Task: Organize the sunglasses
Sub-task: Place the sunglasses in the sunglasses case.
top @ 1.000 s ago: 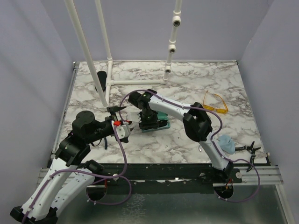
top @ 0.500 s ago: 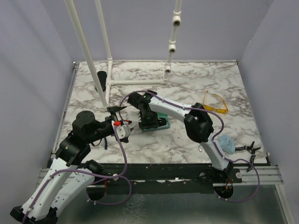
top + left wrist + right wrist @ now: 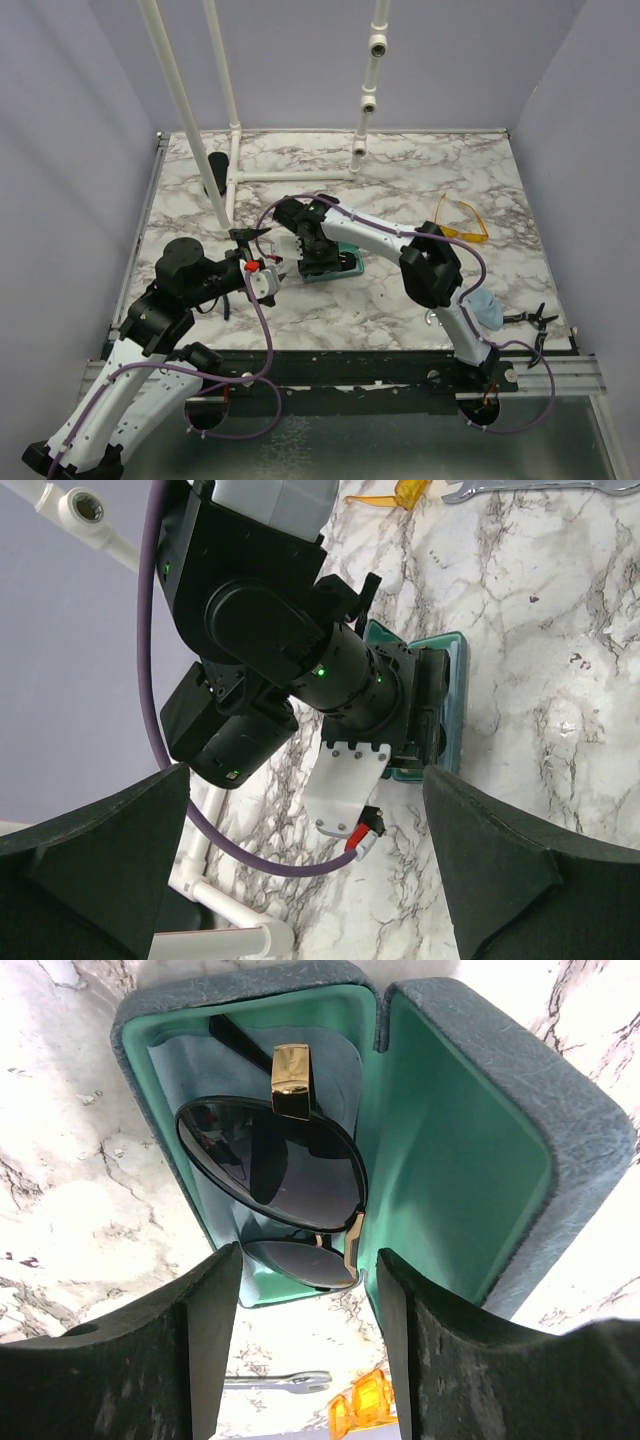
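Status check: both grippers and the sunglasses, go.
Left gripper open, empty. Right gripper open over blue-grey case, lid up. Dark sunglasses lie inside; yellow-orange glasses loose on table. Nothing obstructs the case.

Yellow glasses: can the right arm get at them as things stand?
Probably yes. The right gripper hangs open and empty over the open case, and the yellow glasses lie alone on bare marble on that arm's side, nothing on or beside them.
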Available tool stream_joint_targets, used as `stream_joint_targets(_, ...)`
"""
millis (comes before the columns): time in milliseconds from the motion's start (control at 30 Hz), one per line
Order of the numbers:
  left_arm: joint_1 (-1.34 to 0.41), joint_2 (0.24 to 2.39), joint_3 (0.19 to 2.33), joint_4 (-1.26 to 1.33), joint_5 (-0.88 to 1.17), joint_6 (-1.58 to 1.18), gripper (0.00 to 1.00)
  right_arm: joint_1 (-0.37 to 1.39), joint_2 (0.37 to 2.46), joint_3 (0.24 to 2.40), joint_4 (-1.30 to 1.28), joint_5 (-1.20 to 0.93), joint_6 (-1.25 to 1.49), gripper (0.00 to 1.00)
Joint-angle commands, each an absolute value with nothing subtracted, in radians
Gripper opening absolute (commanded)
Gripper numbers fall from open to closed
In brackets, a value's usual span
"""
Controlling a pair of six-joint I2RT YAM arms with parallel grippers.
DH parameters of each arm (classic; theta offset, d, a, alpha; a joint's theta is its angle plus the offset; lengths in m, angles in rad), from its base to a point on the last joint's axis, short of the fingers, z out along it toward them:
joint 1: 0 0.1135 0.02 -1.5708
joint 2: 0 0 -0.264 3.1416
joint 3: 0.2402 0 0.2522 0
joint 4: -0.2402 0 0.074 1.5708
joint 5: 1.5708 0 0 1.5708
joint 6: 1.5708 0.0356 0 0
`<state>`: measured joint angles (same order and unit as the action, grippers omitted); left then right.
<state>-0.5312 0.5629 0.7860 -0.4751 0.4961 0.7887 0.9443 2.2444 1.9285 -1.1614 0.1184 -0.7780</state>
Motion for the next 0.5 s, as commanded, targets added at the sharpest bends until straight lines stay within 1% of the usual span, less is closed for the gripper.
stream_joint_targets(0,-0.526,0.555,0.772,-0.470,0.486,0.803,0.99,0.960,2.194,1.914,-1.143,0.169,-0.756,0.61)
stream_joint_targets(100,-0.526,0.555,0.770,-0.469,0.482,0.807,0.99,0.966,2.173,1.909,-1.144,0.181,-0.743,0.61)
stream_joint_targets(200,-0.526,0.555,0.770,-0.469,0.483,0.804,0.99,0.970,2.135,1.893,-1.143,0.147,-0.727,0.61)
stream_joint_targets(467,-0.526,0.548,0.763,-0.469,0.489,0.801,0.99,0.970,1.956,1.734,-1.036,0.009,-0.742,0.61)
